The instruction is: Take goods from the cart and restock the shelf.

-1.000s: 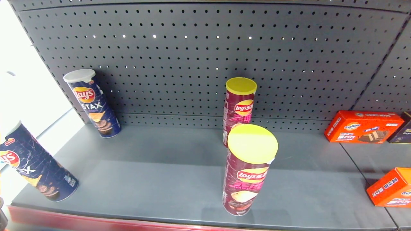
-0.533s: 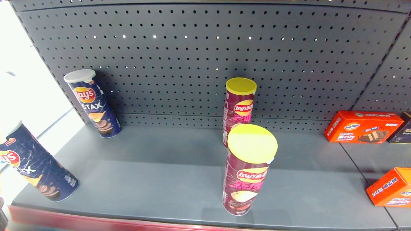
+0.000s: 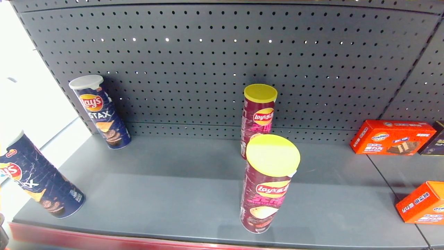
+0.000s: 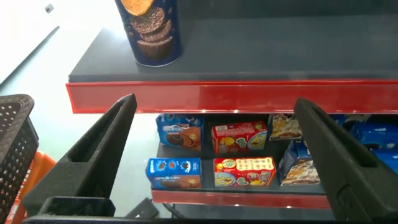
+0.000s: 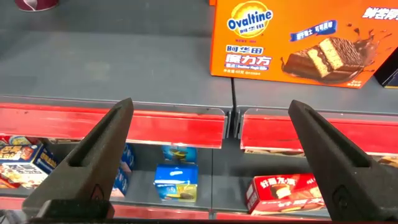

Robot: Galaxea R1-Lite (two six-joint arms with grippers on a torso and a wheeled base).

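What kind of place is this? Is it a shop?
Probably a shop, like a supermarket aisle. Tall chip cans stand on a grey shelf, orange snack boxes sit to the right, and more packets fill the shelf below.

Spotted an orange box (image 3: pixel 393 136) lying flat at the back on the right, dark box (image 3: pixel 433 144) just beside it at the edge. Got a second orange box (image 3: pixel 421 202) nearer the front, well apart from the first. One level down: blue boxes (image 4: pixel 180 132) in two rows next to red-and-yellow boxes (image 4: pixel 239 137). Also a red box (image 5: pixel 283 193) down under the orange ones.
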